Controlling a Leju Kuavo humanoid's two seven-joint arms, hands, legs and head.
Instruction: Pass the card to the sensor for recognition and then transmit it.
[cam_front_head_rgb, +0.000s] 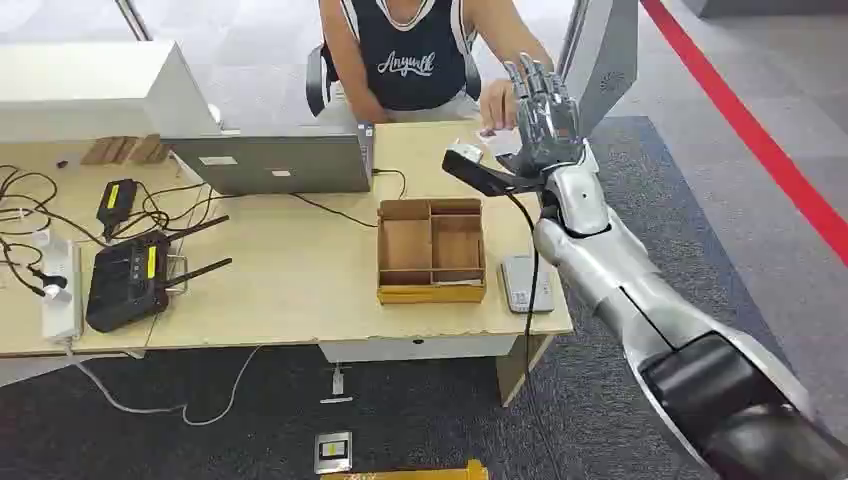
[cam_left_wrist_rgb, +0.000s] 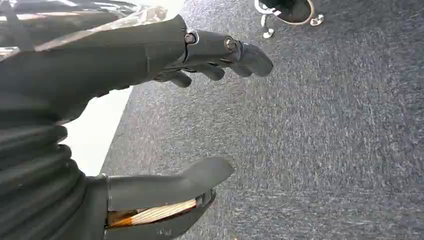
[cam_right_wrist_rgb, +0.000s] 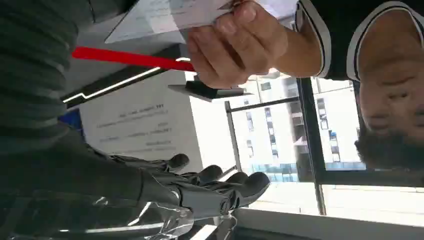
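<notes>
Grey carpet covers the floor, crossed by a red stripe at the far right. On it stands a long pale wooden table, with a person in a dark sleeveless shirt seated behind its far edge.

Right arm reaches up over the table's right end. Right hand is raised, fingers straight and apart, holding nothing. In the right wrist view the card, a white sheet-like piece, sits in the person's hand, its end right at the robot's thumb. In the head view the person's hand lies just beside the robot's hand, at the far right edge of the table.

Left hand hangs over the carpet, fingers and thumb spread, empty.

On the table, left to right: a white box, a power strip, a black router with tangled cables, an open laptop, a compartmented cardboard tray, and a small grey reader-like device just beside the tray.
</notes>
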